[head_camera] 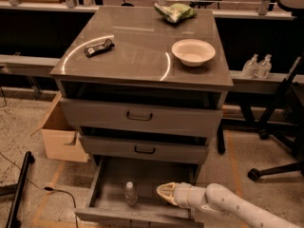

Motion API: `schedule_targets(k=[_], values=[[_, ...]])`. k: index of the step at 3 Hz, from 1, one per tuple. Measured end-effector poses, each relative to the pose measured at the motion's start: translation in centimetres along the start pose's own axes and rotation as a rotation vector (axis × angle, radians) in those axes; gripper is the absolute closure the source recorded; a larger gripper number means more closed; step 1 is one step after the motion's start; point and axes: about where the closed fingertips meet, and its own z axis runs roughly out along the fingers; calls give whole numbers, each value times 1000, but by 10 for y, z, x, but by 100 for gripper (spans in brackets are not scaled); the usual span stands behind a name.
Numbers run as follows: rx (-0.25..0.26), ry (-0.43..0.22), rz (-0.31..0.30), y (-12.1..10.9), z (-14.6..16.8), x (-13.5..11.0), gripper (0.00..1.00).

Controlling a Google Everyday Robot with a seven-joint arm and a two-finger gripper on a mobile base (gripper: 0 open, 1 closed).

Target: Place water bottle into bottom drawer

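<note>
The water bottle (130, 194), small and clear with a white cap, stands upright on the floor of the pulled-out bottom drawer (142, 213), left of its middle. My gripper (163, 194) is low over the same drawer, to the right of the bottle and pointing at it. A short gap separates the two, and the gripper holds nothing. The white arm runs off to the lower right.
Two upper drawers (139, 116) with black handles are partly open above the gripper. A white bowl (193, 52), a green bag (175, 11) and a black object (99, 47) lie on the cabinet top. A cardboard box (59, 139) stands at left, pump bottles (256, 65) and a chair base (280, 167) at right.
</note>
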Motion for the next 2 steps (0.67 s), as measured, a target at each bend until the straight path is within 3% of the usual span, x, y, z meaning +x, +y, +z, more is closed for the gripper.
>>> schedule_targets(k=[1,2], values=[[60,78,-25,-9,-63,-30,100],[75,95,-74,-21,-78,-51,84]])
